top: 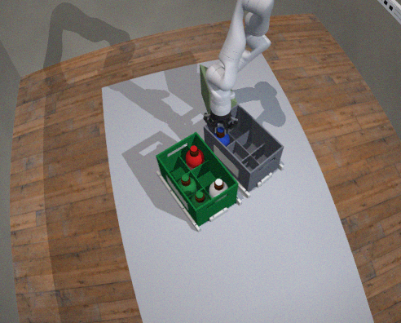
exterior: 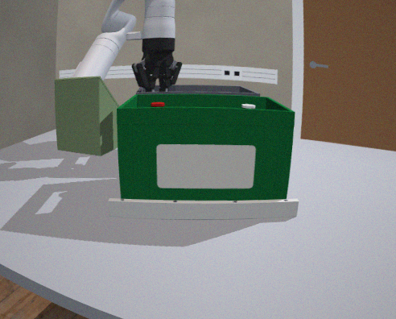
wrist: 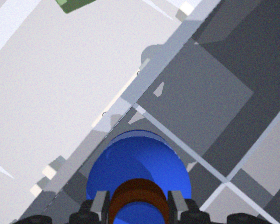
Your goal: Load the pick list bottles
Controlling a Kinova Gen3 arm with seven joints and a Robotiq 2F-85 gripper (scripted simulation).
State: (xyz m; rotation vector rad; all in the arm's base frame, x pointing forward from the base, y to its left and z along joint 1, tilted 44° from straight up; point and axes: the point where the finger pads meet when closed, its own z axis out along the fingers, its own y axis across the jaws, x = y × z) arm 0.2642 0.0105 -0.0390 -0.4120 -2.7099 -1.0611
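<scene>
My gripper [top: 221, 124] is shut on the neck of a blue-label bottle [top: 222, 138] and holds it upright in the far left compartment of the grey crate [top: 246, 148]. The wrist view shows the blue bottle [wrist: 139, 172] between my fingers, inside a corner cell of the grey crate [wrist: 211, 110]. The green crate [top: 196, 177] holds a red-label bottle [top: 194, 157], two green-label bottles [top: 187, 183] [top: 200, 198] and a white-label bottle [top: 218, 188]. In the exterior view the gripper [exterior: 158, 82] is low behind the green crate [exterior: 204, 147]. I cannot see the pick list.
A pale green box [exterior: 84, 114] stands behind the crates near the arm's base. Both crates sit side by side on white rails on the grey mat. The grey crate's other compartments are empty.
</scene>
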